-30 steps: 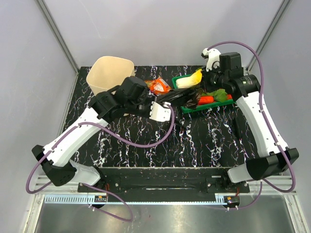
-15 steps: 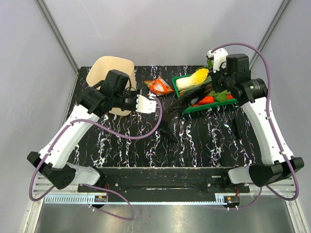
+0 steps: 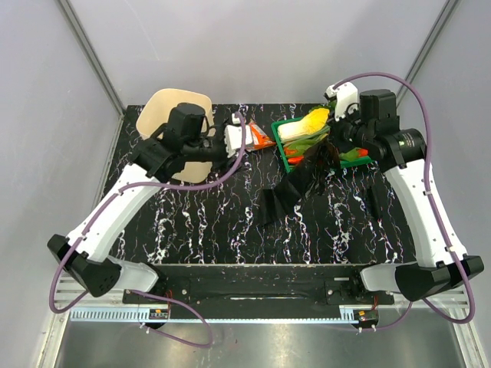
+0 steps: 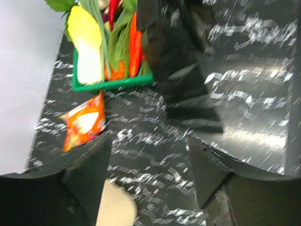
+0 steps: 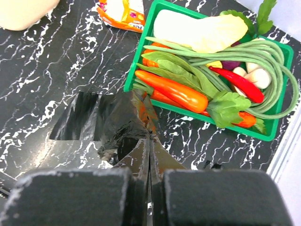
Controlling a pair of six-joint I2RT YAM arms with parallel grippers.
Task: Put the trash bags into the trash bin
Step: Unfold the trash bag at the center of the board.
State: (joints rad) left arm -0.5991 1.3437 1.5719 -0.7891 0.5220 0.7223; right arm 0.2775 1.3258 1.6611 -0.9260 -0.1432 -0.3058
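Observation:
A black trash bag (image 3: 285, 193) hangs as a floppy sheet from my right gripper (image 3: 328, 150), its lower end trailing on the table. In the right wrist view the right gripper (image 5: 149, 137) is shut on a bunched corner of the trash bag (image 5: 110, 117), just in front of the green tray. The cream trash bin (image 3: 170, 113) stands at the back left, partly hidden by my left arm. My left gripper (image 3: 235, 138) is open and empty to the right of the bin. In its own view the left gripper (image 4: 148, 157) faces the trash bag (image 4: 181, 80), with the bin's rim (image 4: 115, 207) below.
A green tray (image 3: 290, 157) of vegetables sits at the back right; its rim (image 5: 140, 56) is next to the held bag. An orange snack wrapper (image 3: 261, 136) lies between bin and tray. A small dark strip (image 3: 370, 201) lies on the table's right side.
My left gripper has pulled back from the tray toward the bin and opened. My right gripper has kept hold of the bag, which now hangs unfolded down to the table.

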